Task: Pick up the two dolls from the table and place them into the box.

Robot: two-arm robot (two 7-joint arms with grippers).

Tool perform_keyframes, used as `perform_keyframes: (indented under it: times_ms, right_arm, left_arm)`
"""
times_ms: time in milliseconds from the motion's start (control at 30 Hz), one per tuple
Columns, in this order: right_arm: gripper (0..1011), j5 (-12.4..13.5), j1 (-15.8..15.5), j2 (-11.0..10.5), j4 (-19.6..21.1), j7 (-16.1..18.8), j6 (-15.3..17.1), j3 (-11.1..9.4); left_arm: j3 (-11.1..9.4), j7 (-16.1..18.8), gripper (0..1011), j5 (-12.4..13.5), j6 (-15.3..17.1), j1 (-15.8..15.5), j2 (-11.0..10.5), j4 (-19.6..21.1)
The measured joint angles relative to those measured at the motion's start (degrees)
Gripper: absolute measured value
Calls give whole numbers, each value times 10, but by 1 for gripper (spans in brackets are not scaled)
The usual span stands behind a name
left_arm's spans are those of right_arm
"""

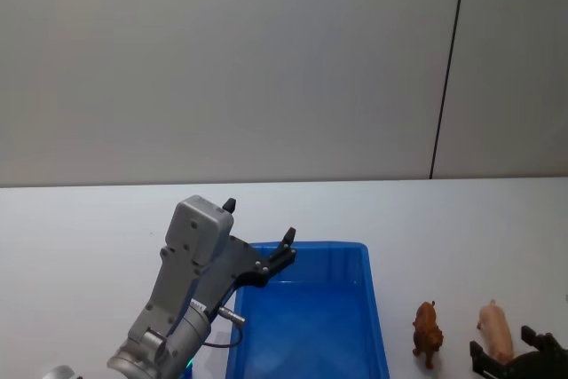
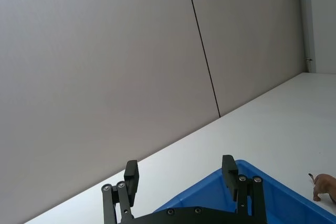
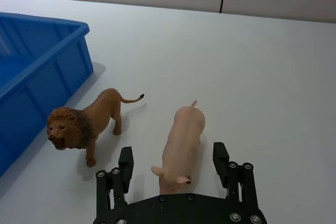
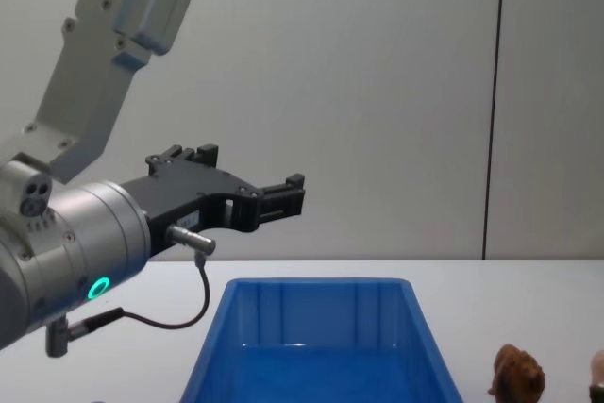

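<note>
Two dolls stand on the white table (image 1: 461, 219) right of the blue box (image 1: 306, 246): a reddish-brown lion (image 1: 428, 333) (image 3: 86, 124) and a pale pink pig (image 1: 495, 330) (image 3: 181, 142). My right gripper (image 1: 508, 345) (image 3: 173, 156) is open, low over the table, with one finger on each side of the pig's head end and a gap on both sides. My left gripper (image 1: 259, 221) (image 2: 180, 174) (image 4: 283, 197) hangs open and holds nothing, above the box's far left corner. The box (image 4: 316, 285) (image 3: 37, 61) (image 2: 252, 198) has nothing inside.
A grey wall with a dark vertical seam (image 1: 448, 68) stands behind the table. Bare tabletop lies beyond the dolls and to the right of the pig. The lion (image 4: 517, 373) stands close to the box's right wall.
</note>
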State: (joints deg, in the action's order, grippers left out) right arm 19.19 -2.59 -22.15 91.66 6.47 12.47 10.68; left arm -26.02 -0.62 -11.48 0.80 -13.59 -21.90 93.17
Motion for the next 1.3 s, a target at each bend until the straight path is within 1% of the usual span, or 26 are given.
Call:
perform_keyframes:
  times_ms: [33, 67, 100, 200, 233, 300, 400, 433, 467, 533, 567, 600, 633, 700, 1000, 1100, 1200, 1233, 1300]
  right_arm:
    - [931, -1, 2, 2, -5, 0, 1, 1]
    - [915, -1, 3, 3, -7, 1, 2, 1]
    - [868, -2, 5, 5, -11, 1, 3, 2]
    - [805, -4, 9, 8, -19, 2, 4, 4]
    - [805, -4, 9, 8, -19, 2, 4, 4]
    - [687, -5, 11, 10, -24, 2, 6, 4]
    - [626, -6, 13, 12, -29, 1, 6, 5]
    - [585, -6, 14, 12, -31, 1, 6, 5]
    - [568, -6, 14, 13, -32, 1, 6, 5]
    - [489, -8, 15, 13, -33, 0, 5, 5]
    - [473, -9, 15, 14, -34, -2, 4, 5]
    - [427, -10, 15, 14, -34, -2, 3, 5]
    - [418, -12, 15, 14, -34, -4, 0, 5]
    - [362, -15, 15, 14, -34, -5, -3, 5]
    - [360, -36, 16, 13, -10, -7, -30, 4]
    - [360, -42, 20, 13, 4, 3, -37, 4]
    - [360, -44, 22, 13, 10, 9, -39, 4]
    - [360, -46, 27, 13, 18, 19, -41, 4]
    - [360, -47, 31, 14, 23, 26, -41, 4]
  left_arm:
    - [0, 0, 1001, 0, 0, 0, 0, 0]
    - [0, 0, 1001, 0, 0, 0, 0, 0]
    - [0, 0, 1001, 0, 0, 0, 0, 0]
    - [0, 0, 1001, 0, 0, 0, 0, 0]
    - [0, 0, 1001, 0, 0, 0, 0, 0]
    - [0, 0, 1001, 0, 0, 0, 0, 0]
    - [0, 0, 1001, 0, 0, 0, 0, 0]
    - [0, 0, 1001, 0, 0, 0, 0, 0]
    - [0, 0, 1001, 0, 0, 0, 0, 0]
    - [0, 0, 1001, 0, 0, 0, 0, 0]
    - [0, 0, 1001, 0, 0, 0, 0, 0]
    - [0, 0, 1001, 0, 0, 0, 0, 0]
    - [0, 0, 1001, 0, 0, 0, 0, 0]
    - [0, 0, 1001, 0, 0, 0, 0, 0]
    - [0, 0, 1001, 0, 0, 0, 0, 0]
    - [0, 0, 1001, 0, 0, 0, 0, 0]
    - [0, 0, 1001, 0, 0, 0, 0, 0]
    - [0, 0, 1001, 0, 0, 0, 0, 0]
    - [0, 0, 1001, 0, 0, 0, 0, 0]
